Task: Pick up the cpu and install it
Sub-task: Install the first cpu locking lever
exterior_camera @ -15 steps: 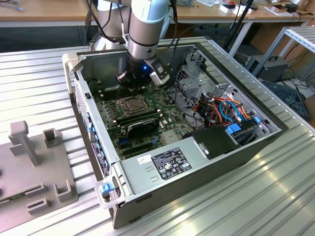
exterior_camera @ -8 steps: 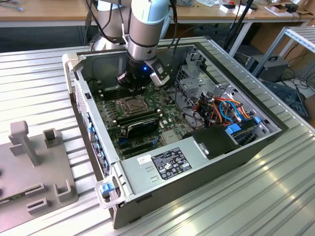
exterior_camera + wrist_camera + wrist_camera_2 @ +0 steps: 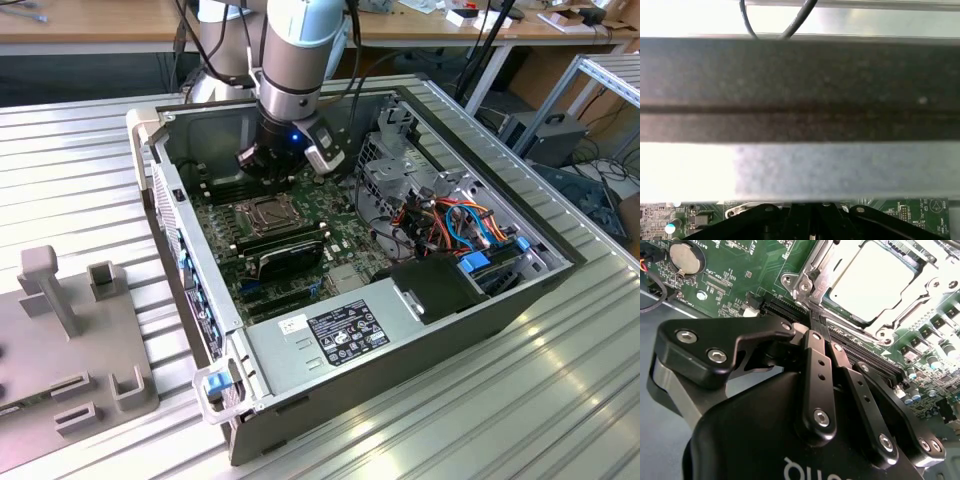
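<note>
The cpu (image 3: pixel 871 279) is a small square chip with a dull silver-grey top. It lies flat inside the metal-framed socket (image 3: pixel 268 211) on the green motherboard (image 3: pixel 335 235) of the opened computer case. My gripper (image 3: pixel 816 325) hangs just above the board at the socket's edge, right beside the cpu. Its two black fingers (image 3: pixel 812 365) are pressed together, shut, with nothing between them. In the exterior view the gripper (image 3: pixel 270 178) hovers over the far side of the socket. Its black body (image 3: pixel 810 222) also shows in the first wrist view.
A black oblong part (image 3: pixel 287 252) sits on the board just in front of the socket. The drive cage (image 3: pixel 400 170), coloured cables (image 3: pixel 455 220) and power supply (image 3: pixel 335 330) fill the case's right and front. A grey fixture (image 3: pixel 70 340) stands outside. The case walls (image 3: pixel 800 90) are close.
</note>
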